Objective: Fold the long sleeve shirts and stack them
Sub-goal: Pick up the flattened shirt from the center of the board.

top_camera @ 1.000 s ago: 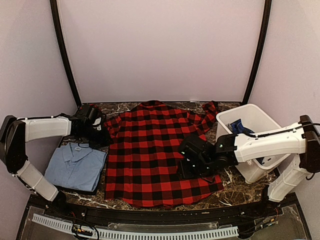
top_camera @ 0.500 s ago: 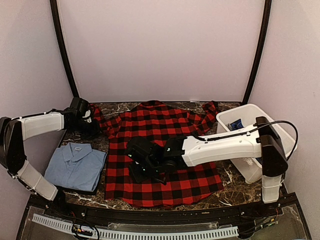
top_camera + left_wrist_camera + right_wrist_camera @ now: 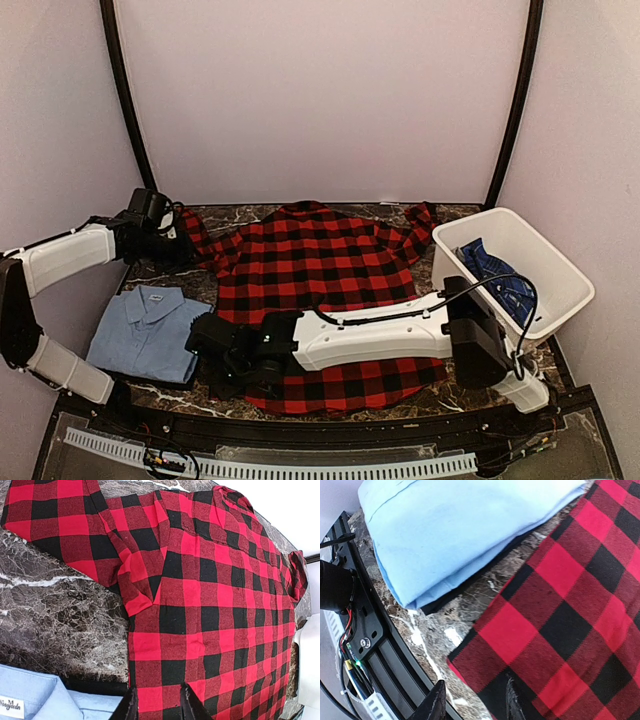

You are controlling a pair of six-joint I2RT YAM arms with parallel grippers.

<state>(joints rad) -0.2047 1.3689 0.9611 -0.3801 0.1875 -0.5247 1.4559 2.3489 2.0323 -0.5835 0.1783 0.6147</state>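
Right wrist view's showing my right jaws hanging part-open over the near-left hem corner of the red-and-black flannel (image 3: pixel 560 605) spread on the tabletop (image 3: pixel 435 625), so I'm aiming to pinch only that corner, not the light blue shirt (image 3: pixel 460 525) beside it.

White plastic bin (image 3: pixel 550 255) at the right edge, dark marble tabletop (image 3: pixel 60 610) (white-veined), pale backdrop wall (image 3: pixel 320 100)
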